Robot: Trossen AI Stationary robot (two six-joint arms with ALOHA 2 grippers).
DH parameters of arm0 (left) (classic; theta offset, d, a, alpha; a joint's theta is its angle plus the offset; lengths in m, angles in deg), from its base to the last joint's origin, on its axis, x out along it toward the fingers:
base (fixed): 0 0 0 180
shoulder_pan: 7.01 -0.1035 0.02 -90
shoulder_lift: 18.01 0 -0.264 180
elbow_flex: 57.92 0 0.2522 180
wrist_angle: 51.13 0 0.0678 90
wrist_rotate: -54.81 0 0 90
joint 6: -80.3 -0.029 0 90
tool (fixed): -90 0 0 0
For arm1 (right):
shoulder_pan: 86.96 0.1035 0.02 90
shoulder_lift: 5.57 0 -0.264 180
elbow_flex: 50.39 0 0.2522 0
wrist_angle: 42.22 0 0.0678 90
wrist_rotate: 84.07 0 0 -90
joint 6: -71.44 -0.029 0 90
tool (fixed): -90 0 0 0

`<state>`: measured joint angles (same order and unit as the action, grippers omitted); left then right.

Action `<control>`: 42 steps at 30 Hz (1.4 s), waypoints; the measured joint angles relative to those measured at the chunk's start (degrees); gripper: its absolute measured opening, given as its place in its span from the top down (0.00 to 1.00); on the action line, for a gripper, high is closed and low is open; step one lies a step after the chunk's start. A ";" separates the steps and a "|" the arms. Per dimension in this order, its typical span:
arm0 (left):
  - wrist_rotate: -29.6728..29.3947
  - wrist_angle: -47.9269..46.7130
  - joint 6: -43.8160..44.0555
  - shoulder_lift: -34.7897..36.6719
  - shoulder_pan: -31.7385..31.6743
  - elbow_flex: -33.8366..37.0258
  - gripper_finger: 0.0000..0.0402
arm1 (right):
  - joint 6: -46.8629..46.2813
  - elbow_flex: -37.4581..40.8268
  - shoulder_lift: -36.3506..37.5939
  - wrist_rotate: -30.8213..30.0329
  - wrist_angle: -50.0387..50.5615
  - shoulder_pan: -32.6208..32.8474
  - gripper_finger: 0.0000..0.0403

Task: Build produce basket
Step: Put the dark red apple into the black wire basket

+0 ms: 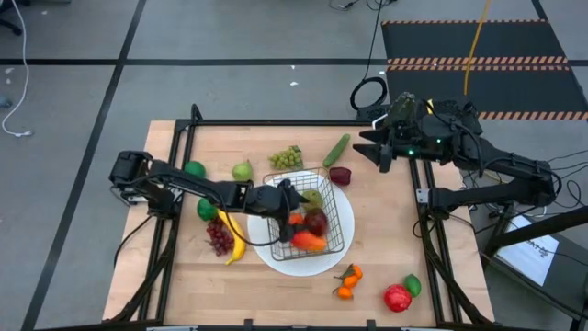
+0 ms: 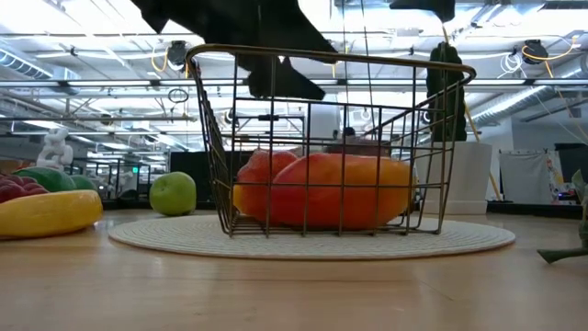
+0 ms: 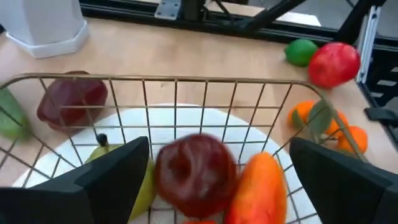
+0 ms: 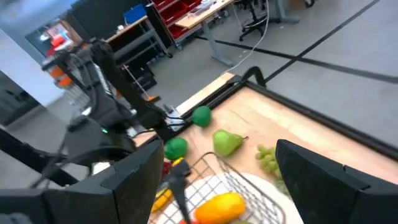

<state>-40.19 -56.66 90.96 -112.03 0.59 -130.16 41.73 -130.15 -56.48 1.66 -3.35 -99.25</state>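
While left hand (image 1: 292,200) gapes over basket (image 1: 344,234), wood table (image 1: 220,294) meets grey floor (image 1: 73,101); right hand (image 1: 366,142) spread.

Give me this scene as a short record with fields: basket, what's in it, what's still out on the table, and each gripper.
basket: wire basket on the white plate
inside: dark red apple, orange pepper, a pear
still on table: banana, purple grapes, green grapes, cucumber, tangerines, tomato
left gripper: open above the basket, holding nothing
right gripper: open, waiting at the table's far right edge
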 joint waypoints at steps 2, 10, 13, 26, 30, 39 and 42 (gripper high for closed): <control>-0.51 -0.20 0.03 1.53 -0.03 0.00 0.04 | 1.19 0.00 0.05 0.49 0.00 -0.70 0.25; -2.56 -4.53 7.26 7.08 -2.26 0.00 0.02 | 6.05 0.00 0.13 11.90 -0.08 -5.08 0.25; -4.19 -4.44 12.52 9.14 -3.43 0.00 0.02 | 8.17 0.00 0.12 14.84 1.37 -6.50 0.25; -15.09 -7.56 30.20 22.48 -6.94 0.00 0.02 | 14.84 1.94 -5.39 14.95 5.99 -9.17 0.25; -14.79 -13.23 31.56 27.36 -8.15 0.02 0.02 | 15.93 5.02 -7.82 14.95 5.33 -9.15 0.25; -13.75 -29.04 28.20 36.72 -8.88 -0.02 0.02 | 13.43 12.90 -9.09 9.86 5.59 -9.10 0.25; -11.29 -34.94 26.02 38.11 -10.16 -0.02 0.02 | 18.43 13.94 -9.30 8.40 5.53 -9.15 0.21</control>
<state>-51.47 -91.60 116.98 -73.92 -9.57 -130.18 60.17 -116.21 -65.78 10.05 2.18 -108.40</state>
